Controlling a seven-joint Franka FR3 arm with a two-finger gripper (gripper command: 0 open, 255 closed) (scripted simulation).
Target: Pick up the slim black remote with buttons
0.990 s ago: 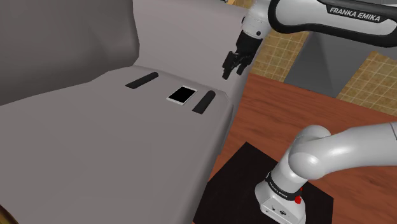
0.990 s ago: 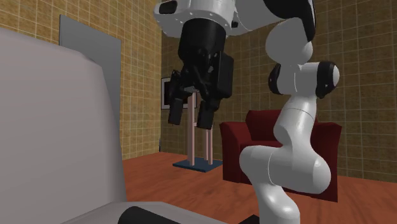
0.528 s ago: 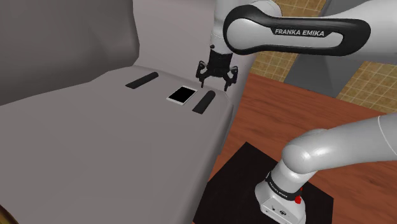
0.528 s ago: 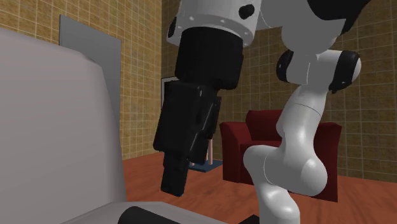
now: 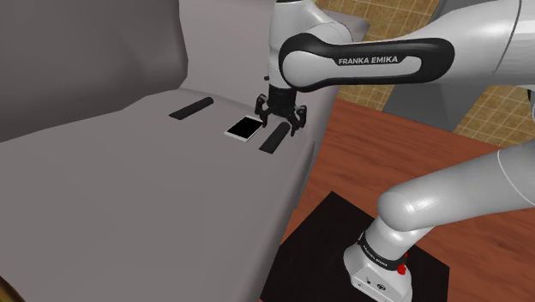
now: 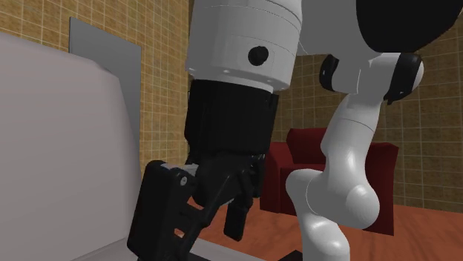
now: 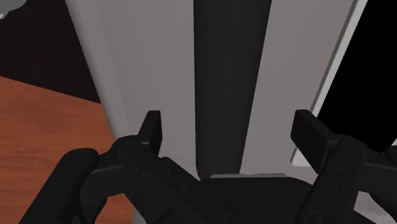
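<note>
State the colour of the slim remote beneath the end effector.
The remote is black, clearest in the wrist view.

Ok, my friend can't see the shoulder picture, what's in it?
The open black gripper hangs over a slim black remote on a grey sofa seat. A flat black white-edged rectangle and another black remote lie further left.

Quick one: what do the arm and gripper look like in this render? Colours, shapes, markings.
Arm: glossy white rounded links with dark joints. One black link carries white FRANKA EMIKA lettering. The white base collar has a dark ring and a small red button. Gripper: all black, with a blocky body and two angular jaws. No cables visible.
</note>
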